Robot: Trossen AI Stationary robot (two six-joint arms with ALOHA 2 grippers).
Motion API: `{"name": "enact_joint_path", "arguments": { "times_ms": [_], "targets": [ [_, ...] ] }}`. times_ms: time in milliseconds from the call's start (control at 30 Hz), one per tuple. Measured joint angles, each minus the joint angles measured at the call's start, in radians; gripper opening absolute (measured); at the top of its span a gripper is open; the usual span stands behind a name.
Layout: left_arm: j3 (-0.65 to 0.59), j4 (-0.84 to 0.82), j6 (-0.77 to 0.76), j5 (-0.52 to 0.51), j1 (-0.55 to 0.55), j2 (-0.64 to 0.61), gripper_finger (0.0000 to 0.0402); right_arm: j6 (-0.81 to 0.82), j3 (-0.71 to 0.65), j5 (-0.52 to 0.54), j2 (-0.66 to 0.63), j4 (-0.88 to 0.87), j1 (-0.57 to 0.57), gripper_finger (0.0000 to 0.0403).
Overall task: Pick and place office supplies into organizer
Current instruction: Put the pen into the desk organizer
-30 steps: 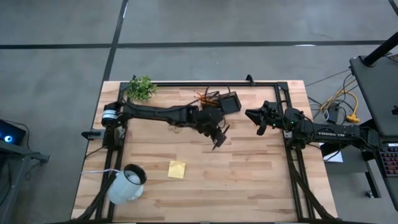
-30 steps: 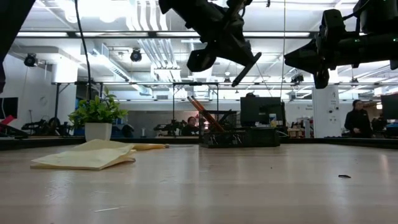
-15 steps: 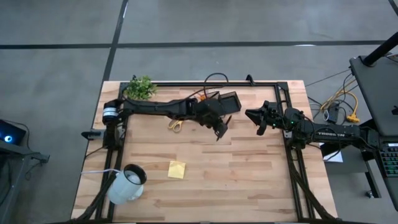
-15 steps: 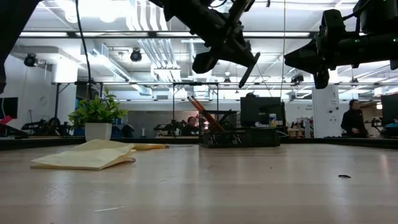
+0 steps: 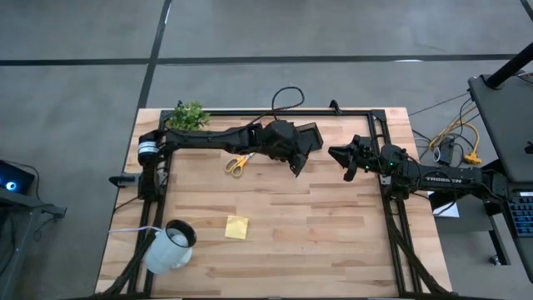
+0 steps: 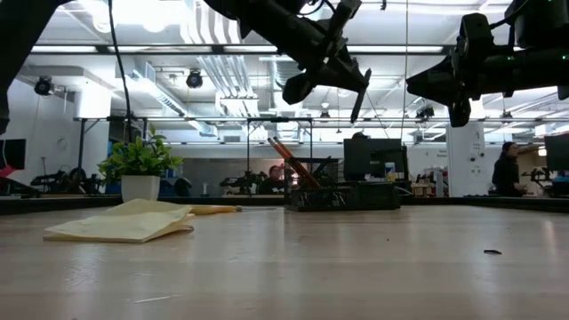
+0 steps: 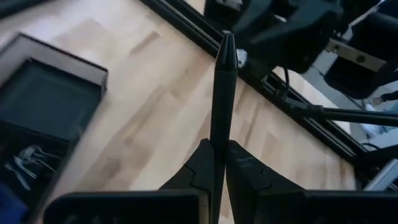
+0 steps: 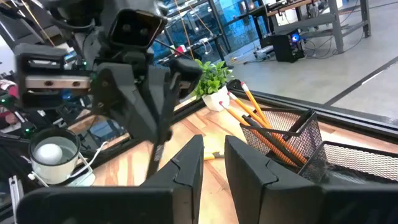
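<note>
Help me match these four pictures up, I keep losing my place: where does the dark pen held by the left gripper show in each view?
High view: the dark pen hangs beside the organizer.
Low view: raised, tilted, above the organizer at.
Left wrist view: centre, pinched in the left gripper, at.
Right wrist view: under the left arm, at.
Shared landmark: the organizer.

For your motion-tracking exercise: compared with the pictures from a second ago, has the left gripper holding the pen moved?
Yes. The left gripper, shut on the dark pen, has moved toward the table's far edge, closer to the black organizer.
</note>
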Motion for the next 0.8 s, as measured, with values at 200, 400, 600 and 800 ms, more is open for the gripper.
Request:
{"name": "enact_joint_path", "arguments": {
  "times_ms": [200,400,600,800],
  "targets": [
    [-0.002,0.034,0.055,-0.005,0.033,0.0,0.0005,0.0,0.0,0.0,0.0,0.0,0.0,0.0057],
    [-0.001,0.073,0.094,-0.005,0.076,0.0,0.0005,0.0,0.0,0.0,0.0,0.0,0.001,0.0057],
    [-0.003,0.109,0.135,-0.007,0.117,0.0,0.0005,0.0,0.0,0.0,0.0,0.0,0.0,0.0057],
    [-0.003,0.12,0.2,-0.04,0.144,0.0,0.0005,0.0,0.0,0.0,0.0,0.0,0.0,0.0057]
  ]
}}
